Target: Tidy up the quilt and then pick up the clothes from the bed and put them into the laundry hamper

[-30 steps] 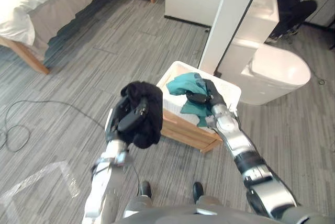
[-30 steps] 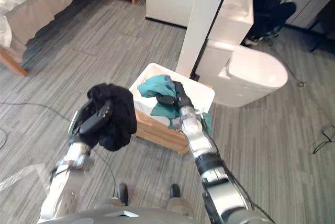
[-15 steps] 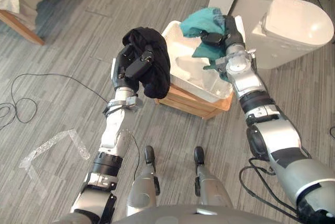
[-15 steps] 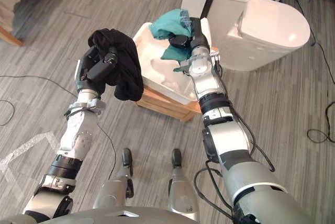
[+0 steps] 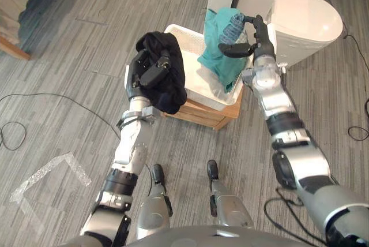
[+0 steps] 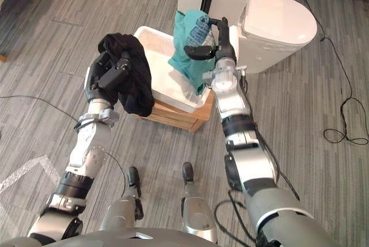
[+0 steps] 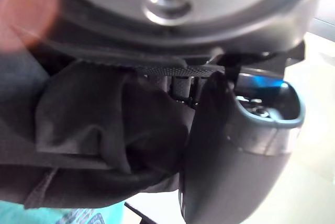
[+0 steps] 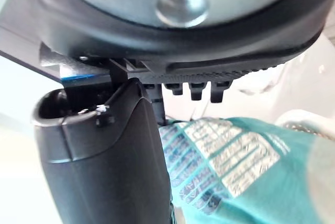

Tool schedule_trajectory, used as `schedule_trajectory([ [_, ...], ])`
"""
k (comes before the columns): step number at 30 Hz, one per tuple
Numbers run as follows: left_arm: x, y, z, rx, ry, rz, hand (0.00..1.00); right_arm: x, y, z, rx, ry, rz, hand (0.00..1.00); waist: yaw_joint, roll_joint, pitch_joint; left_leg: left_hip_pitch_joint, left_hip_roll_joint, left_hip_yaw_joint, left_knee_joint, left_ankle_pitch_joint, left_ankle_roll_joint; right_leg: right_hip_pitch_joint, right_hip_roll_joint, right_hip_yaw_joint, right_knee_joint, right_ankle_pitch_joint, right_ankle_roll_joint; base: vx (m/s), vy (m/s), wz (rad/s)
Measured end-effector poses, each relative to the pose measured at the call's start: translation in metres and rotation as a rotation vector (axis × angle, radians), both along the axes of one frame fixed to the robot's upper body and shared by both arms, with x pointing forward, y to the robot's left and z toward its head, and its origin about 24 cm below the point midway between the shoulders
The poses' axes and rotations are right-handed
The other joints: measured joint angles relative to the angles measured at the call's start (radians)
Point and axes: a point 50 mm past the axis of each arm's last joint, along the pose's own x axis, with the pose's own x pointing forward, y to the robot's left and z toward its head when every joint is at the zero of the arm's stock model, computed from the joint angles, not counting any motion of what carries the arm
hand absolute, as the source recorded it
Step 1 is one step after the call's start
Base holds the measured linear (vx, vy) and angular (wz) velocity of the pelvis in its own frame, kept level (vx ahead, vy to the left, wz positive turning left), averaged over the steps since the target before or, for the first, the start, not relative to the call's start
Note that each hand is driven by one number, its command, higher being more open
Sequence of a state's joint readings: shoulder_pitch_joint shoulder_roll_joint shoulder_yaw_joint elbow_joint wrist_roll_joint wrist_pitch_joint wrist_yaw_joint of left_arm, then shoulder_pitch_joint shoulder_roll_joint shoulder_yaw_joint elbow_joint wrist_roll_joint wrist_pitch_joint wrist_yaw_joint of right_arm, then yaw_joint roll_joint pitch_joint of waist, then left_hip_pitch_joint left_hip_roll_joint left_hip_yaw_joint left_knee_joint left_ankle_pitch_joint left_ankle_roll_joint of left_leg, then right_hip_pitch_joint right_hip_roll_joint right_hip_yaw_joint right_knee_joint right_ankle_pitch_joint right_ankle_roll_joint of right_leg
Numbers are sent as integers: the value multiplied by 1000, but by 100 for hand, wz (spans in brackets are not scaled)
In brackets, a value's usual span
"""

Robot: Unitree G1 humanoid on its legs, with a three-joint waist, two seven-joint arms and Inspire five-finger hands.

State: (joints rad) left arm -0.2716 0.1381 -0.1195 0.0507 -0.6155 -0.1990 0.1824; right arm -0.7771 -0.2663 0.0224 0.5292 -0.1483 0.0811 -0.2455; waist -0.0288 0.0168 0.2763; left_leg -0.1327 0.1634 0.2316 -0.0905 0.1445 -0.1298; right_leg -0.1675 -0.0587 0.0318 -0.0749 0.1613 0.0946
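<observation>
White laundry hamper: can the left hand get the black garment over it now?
Probably yes: the left hand, gripping the black cloth garment, hangs by the left rim of the open white plastic hamper; the right hand releases the teal garment at its right side.

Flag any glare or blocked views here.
Left wrist view: left hand and gripped black garment loom close; backdrop blown out white. Right wrist view: right hand crowds the teal garment. Eye views: even light, hamper free of glare.

Grey plank floor (image 5: 75, 74) carries the laundry hamper's wooden stand, a white rounded unit (image 5: 305, 19) and a tape mark (image 5: 49, 173).
</observation>
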Motion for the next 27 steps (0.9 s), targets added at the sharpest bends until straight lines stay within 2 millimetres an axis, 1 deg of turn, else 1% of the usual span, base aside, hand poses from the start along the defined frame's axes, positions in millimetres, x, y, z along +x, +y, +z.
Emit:
schedule_trajectory([
  [2,-14,8,-2,17,-10,39,0,-29,-4,-27,34,-4,10,100,-9,-8,-3,24,1,12,0,-9,-5,20,0,1,0,-6,-1,8,-5,-11],
  [3,-19,12,-3,32,-16,60,0,-40,-7,-40,56,12,9,100,-16,-13,-3,37,1,15,0,-11,-4,30,0,1,0,-8,1,19,0,-8],
  [4,-25,19,-2,54,-23,91,0,-54,-13,-59,73,55,1,100,-25,-22,-12,46,0,18,0,-12,-3,38,-1,0,0,-10,3,17,5,-6],
  [5,-32,26,-1,98,-36,135,0,-71,-20,-82,97,119,-17,100,-31,-40,-25,56,0,21,0,-16,-3,47,-1,-1,0,-13,4,11,7,-5],
  [6,-35,30,0,113,-43,152,0,-85,-28,-98,116,165,-42,100,-32,-55,-41,58,0,23,0,-23,-9,48,-1,-1,0,-15,4,-2,7,-4],
  [7,-38,33,1,119,-50,167,0,-98,-35,-111,120,207,-64,100,-34,-72,-54,60,-1,25,0,-24,-7,49,-3,-1,0,-16,4,-10,5,-3],
  [9,-42,37,6,143,-70,195,0,-116,-48,-123,128,246,-104,100,-38,-93,-69,72,-4,29,0,-28,-1,60,-5,-1,0,-24,7,0,0,0],
  [10,-43,38,8,140,-77,199,0,-121,-51,-125,130,249,-115,100,-40,-96,-74,77,-5,29,0,-28,-1,64,-6,-1,1,-27,8,0,0,0],
  [12,-53,38,16,166,-115,217,0,-140,-61,-127,127,244,-140,100,-55,-104,-112,81,-10,32,0,-29,0,64,-9,1,5,-37,10,1,4,-3],
  [13,-54,37,18,188,-127,221,0,-146,-64,-129,124,246,-144,100,-56,-106,-127,85,-11,39,0,-30,-2,65,-9,7,6,-38,11,13,10,-12],
  [15,-54,37,20,237,-132,240,0,-152,-65,-134,122,266,-143,100,-58,-110,-158,99,-12,61,0,-34,-5,66,-8,28,7,-38,11,18,13,-29],
  [18,-54,36,20,257,-132,249,0,-159,-65,-140,122,292,-139,100,-64,-108,-176,116,-14,83,0,-38,-5,67,-7,47,14,-39,12,7,4,-24],
  [20,-54,35,20,317,-129,272,0,-164,-65,-146,129,316,-143,100,-73,-106,-182,129,-15,103,0,-41,-6,65,-5,62,19,-40,12,2,1,-23],
  [21,-53,36,20,323,-125,274,0,-166,-65,-148,131,322,-146,100,-75,-105,-185,130,-15,105,0,-41,-6,65,-4,64,19,-40,13,8,-4,-18],
  [23,-50,39,19,390,-108,319,0,-172,-63,-153,148,343,-152,100,-82,-101,-196,143,-12,125,0,-44,-9,65,2,83,20,-39,13,13,-10,-23],
  [25,-34,39,19,452,-84,337,0,-184,-65,-163,153,390,-167,100,-87,-90,-224,145,-11,132,0,-47,-11,63,7,87,20,-39,13,18,-15,-15],
  [26,-30,39,20,459,-81,342,0,-187,-65,-166,153,402,-169,100,-89,-89,-228,146,-11,135,0,-48,-11,63,8,90,20,-39,13,22,-4,-11],
  [27,-22,40,25,464,-84,353,0,-193,-66,-170,154,426,-170,100,-91,-86,-234,149,-11,143,0,-50,-12,62,8,96,20,-39,13,22,2,-14],
])
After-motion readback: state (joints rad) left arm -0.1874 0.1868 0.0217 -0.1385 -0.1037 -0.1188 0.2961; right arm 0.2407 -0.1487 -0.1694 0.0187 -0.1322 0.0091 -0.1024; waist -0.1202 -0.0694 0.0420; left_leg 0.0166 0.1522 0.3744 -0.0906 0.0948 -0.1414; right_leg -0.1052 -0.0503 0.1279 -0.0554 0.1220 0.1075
